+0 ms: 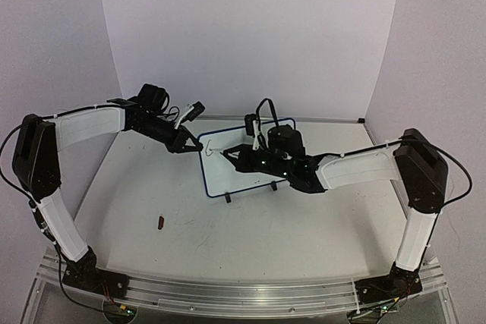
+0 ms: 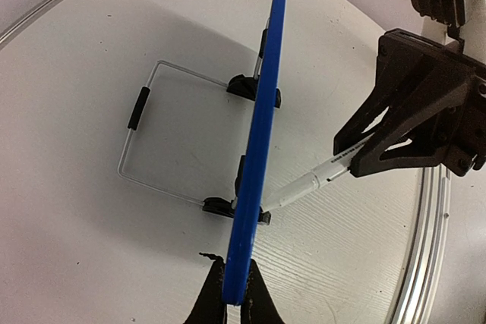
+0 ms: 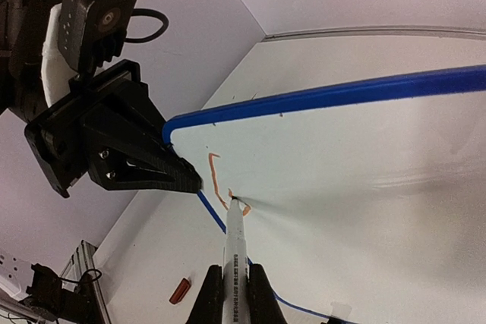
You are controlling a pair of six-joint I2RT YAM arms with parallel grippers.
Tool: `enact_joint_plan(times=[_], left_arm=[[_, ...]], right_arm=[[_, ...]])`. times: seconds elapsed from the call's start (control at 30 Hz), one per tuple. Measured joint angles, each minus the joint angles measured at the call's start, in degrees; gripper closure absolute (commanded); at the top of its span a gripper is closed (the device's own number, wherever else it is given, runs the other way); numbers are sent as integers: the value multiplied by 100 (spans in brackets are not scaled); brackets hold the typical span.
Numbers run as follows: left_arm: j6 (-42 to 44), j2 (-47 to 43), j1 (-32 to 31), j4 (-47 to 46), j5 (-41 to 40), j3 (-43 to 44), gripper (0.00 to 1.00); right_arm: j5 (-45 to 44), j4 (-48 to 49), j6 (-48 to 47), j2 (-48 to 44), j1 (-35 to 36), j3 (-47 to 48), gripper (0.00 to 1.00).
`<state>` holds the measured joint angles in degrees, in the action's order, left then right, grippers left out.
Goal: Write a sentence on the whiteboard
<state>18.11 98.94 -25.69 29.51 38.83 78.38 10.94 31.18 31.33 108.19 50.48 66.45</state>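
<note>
The whiteboard (image 1: 228,176) stands upright on the table on two black feet; its rim is blue (image 2: 262,127). My left gripper (image 1: 191,146) is shut on its left edge, the jaws pinching the rim in the left wrist view (image 2: 235,294). My right gripper (image 1: 241,157) is shut on a white marker (image 3: 235,248), whose tip touches the board face (image 3: 342,157) near its upper left corner. The writing there is only a short orange-red stroke (image 3: 215,180), bent like the start of a letter. The marker also shows in the left wrist view (image 2: 311,181).
A small red marker cap (image 1: 160,223) lies on the table left of the board, also in the right wrist view (image 3: 180,291). A wire stand (image 2: 140,108) props the board from behind. An aluminium rail (image 1: 243,294) runs along the near edge.
</note>
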Motion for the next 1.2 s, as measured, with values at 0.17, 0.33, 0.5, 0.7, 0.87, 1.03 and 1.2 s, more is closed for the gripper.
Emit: enact_joint_plan(times=[0.17, 0.33, 0.5, 0.7, 0.87, 1.03, 1.2], left_arm=[[-2, 11, 0, -4, 0, 14, 100], [-2, 13, 0, -6, 2, 14, 100], [-2, 13, 0, -4, 0, 14, 100], [-4, 15, 0, -4, -2, 14, 100], [-4, 15, 0, -4, -2, 14, 100], [-4, 15, 0, -4, -3, 14, 100], [-4, 15, 0, -4, -7, 14, 100]], right_arm=[[-237, 94, 20, -125, 4, -246, 100], [-279, 91, 20, -151, 4, -261, 100], [-242, 46, 18, -149, 2, -227, 100], [-222, -74, 18, -142, 2, -154, 100], [-196, -86, 23, -125, 2, -152, 100], [-129, -98, 57, -70, 2, -152, 100], [-77, -150, 78, -29, 4, -152, 100]])
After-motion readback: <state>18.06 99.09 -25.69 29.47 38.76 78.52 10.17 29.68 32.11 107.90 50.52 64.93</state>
